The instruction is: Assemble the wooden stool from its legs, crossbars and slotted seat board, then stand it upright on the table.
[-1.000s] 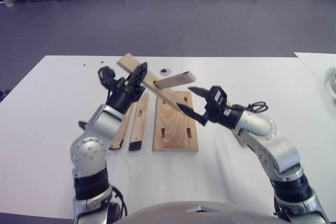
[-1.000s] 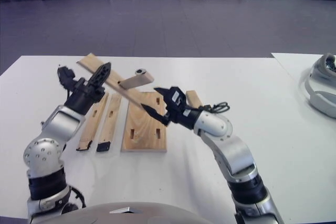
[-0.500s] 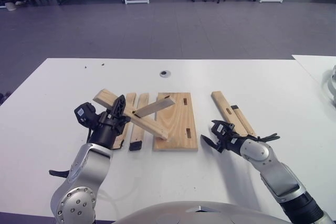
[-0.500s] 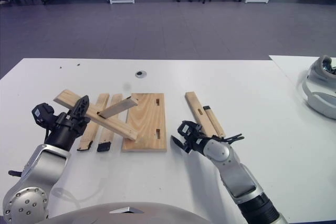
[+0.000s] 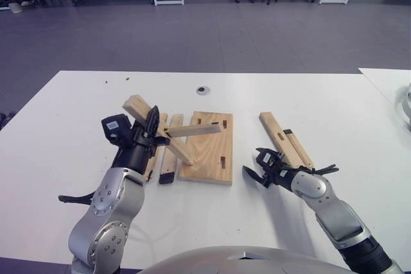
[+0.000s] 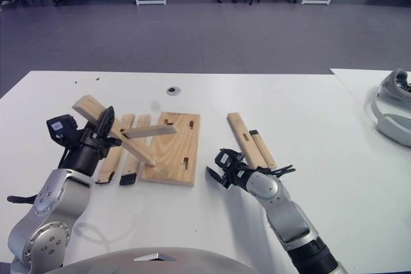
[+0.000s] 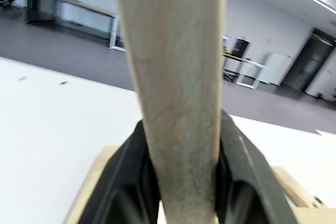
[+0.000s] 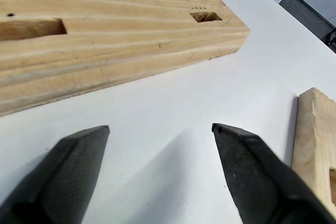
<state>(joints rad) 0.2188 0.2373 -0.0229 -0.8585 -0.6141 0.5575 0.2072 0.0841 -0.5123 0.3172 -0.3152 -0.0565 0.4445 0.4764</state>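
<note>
On the white table (image 5: 77, 113): the slotted seat board (image 5: 212, 155) lies flat near the middle, its slots facing up.
Left gripper (image 5: 154, 121): clamped on a wooden leg (image 5: 136, 107), a dark finger (image 7: 131, 182) pressed to each side of the wood.
Held leg: raised and tilted, its lower end down at the board's left edge; whether it touches the board cannot be told.
Crossbar (image 5: 194, 131): joined to the held leg, jutting sideways above the board's left part.
Right gripper (image 8: 160, 127): fingers spread wide with nothing between them, low over the table just right of the board.
Right-hand pieces (image 5: 273, 129): two lengths of wood lying side by side, just beyond the right gripper.
Left-hand pieces (image 5: 170, 157): two more lengths lying flat between the board and the left arm.
Round grommet (image 5: 203, 89): set in the tabletop beyond the board.
</note>
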